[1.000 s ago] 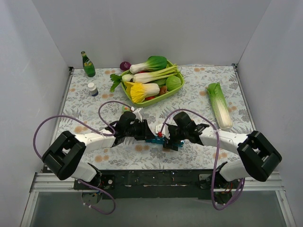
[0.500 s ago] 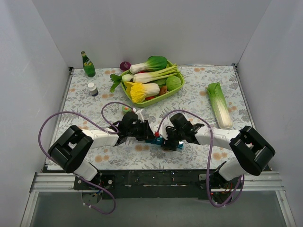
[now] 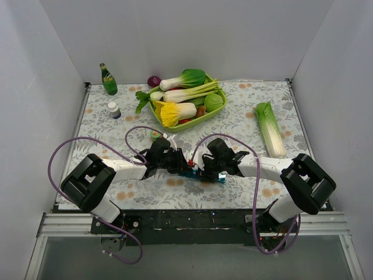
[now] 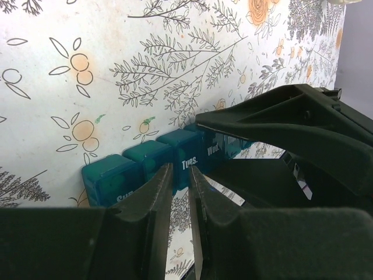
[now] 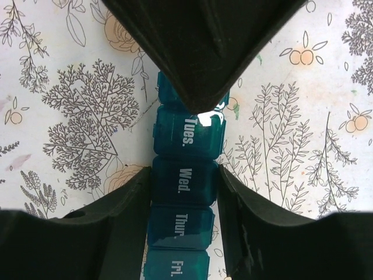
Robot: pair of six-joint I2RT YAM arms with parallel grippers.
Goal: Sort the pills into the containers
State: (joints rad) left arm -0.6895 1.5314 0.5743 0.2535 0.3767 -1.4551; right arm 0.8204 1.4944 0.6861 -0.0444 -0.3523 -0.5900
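The containers are one teal strip [image 3: 190,173] of lidded day compartments lying on the flowered tablecloth between my two grippers. In the left wrist view the strip [image 4: 140,160] shows "Tues." and "Wed." lids. My left gripper [image 4: 179,172] has its jaws drawn to a narrow slit with nothing between them, tips at the edge of the "Tues." lid. My right gripper [image 5: 185,181] is closing on the strip [image 5: 186,140], one finger at each side of the "Wed." compartment. All lids that show lie closed. No loose pills show.
A white-capped pill bottle [image 3: 114,109] and a green bottle [image 3: 108,80] stand at the back left. A lime-green basket [image 3: 192,121] of vegetables sits at the back middle. A long cabbage [image 3: 270,129] lies at the right. A small green object [image 3: 155,133] lies behind the left gripper.
Both arms have drawn in toward the strip. The right gripper has slid a little left along it, closer to the left gripper. The strip has stayed on the cloth.
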